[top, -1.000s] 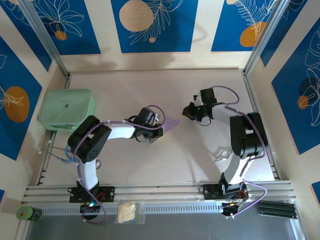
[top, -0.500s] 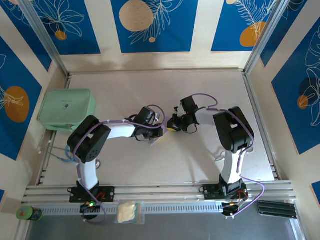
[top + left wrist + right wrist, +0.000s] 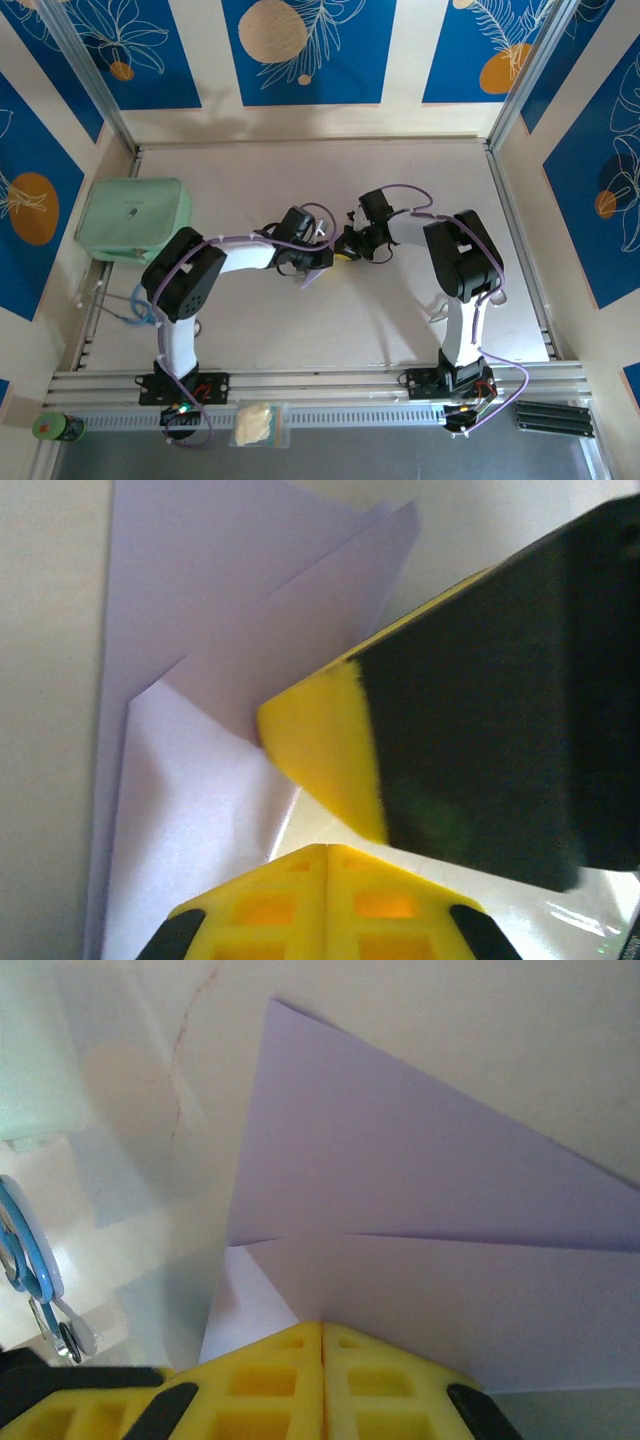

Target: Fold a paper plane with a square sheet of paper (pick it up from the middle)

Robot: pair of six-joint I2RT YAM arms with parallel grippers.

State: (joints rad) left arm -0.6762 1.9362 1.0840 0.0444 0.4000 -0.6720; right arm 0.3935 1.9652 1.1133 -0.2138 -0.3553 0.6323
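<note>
Now | left gripper (image 3: 325,865) clenched | right gripper (image 3: 322,1340) clenched | both on lilac sheet (image 3: 400,1180) | pale table (image 3: 300,335) | blue leaf-print walls (image 3: 345,55)

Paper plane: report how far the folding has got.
Done: the lilac sheet carries diagonal folds, flaps overlapping. In hand: the left gripper and right gripper, both shut, meet at its edge. Left: it is a broad wedge, not yet a narrow dart.

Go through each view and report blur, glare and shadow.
Top external: even light, sharp, only soft shadows on the table. Left wrist: yellow-and-black finger too near, blurred; paper slightly soft. Right wrist: paper edges crisp, glare on the table at left.
</note>
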